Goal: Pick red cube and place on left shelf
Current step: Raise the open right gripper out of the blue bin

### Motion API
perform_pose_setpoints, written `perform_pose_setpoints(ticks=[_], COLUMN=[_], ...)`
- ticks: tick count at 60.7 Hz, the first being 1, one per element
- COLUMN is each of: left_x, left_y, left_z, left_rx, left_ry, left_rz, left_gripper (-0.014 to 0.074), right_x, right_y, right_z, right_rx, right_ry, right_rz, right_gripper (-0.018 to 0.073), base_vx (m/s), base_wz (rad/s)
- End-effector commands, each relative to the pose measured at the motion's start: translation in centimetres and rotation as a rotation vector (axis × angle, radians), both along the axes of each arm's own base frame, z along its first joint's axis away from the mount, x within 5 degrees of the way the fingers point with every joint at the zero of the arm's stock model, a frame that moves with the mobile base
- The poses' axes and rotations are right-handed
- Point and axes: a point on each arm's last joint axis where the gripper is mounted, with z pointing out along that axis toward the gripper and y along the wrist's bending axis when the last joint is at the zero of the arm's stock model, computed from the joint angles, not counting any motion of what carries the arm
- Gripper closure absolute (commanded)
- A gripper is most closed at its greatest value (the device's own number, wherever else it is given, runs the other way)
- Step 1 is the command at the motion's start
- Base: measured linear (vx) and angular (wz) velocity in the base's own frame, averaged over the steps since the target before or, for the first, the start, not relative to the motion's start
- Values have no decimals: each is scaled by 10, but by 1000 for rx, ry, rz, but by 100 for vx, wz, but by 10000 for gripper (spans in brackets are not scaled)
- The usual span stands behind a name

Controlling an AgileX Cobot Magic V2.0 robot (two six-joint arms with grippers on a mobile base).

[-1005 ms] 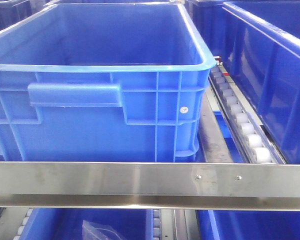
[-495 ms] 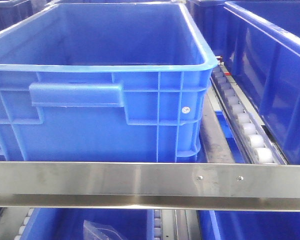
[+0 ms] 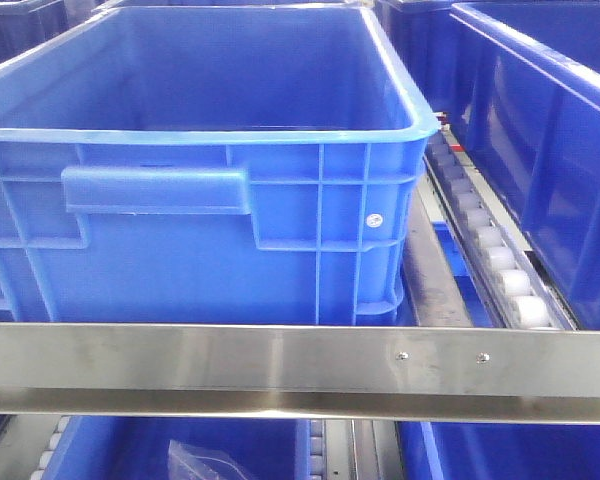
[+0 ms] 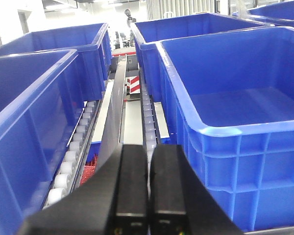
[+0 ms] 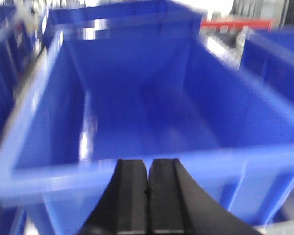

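Your front view is filled by a big blue bin (image 3: 200, 170) behind a steel rail (image 3: 280, 365), roller track (image 3: 485, 250) at its right. Your left gripper (image 4: 148, 188) and right gripper (image 5: 148, 196) both sit pressed together, holding nothing. The red cube isn't visible in any view.

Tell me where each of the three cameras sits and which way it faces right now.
Exterior front-facing: sits before the rack, looking over the steel rail at the big blue bin; no robot part shows.
Left wrist: sits behind the left gripper, jaws together, looking down the roller track between bins.
Right wrist: sits behind the right gripper, jaws together, looking into a blurred, seemingly empty bin.
Shared: blue bins fill all three views; no red cube shows anywhere.
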Motion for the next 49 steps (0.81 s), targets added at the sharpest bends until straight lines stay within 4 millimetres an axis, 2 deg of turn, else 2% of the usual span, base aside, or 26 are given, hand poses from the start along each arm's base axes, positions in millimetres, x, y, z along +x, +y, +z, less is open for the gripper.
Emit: perform_pose_setpoints(ticks=[1, 5, 11, 49], left_x=[1, 1, 1, 1], left_y=[0, 0, 0, 0], left_z=[0, 0, 0, 0], left_rx=[-8, -8, -8, -8], left_ry=[-53, -53, -53, -53], left_rz=[-1, -1, -1, -1], left_gripper=[491, 491, 491, 491], right_x=[2, 2, 1, 3], right_y=[5, 7, 9, 9], right_z=[-5, -19, -30, -34], right_rx=[-22, -22, -19, -41], right_ry=[-135, -186, -245, -187], right_rz=[56, 80, 106, 119], right_gripper=[507, 507, 507, 507], base_vx=[0, 0, 0, 0], base_wz=[0, 0, 0, 0])
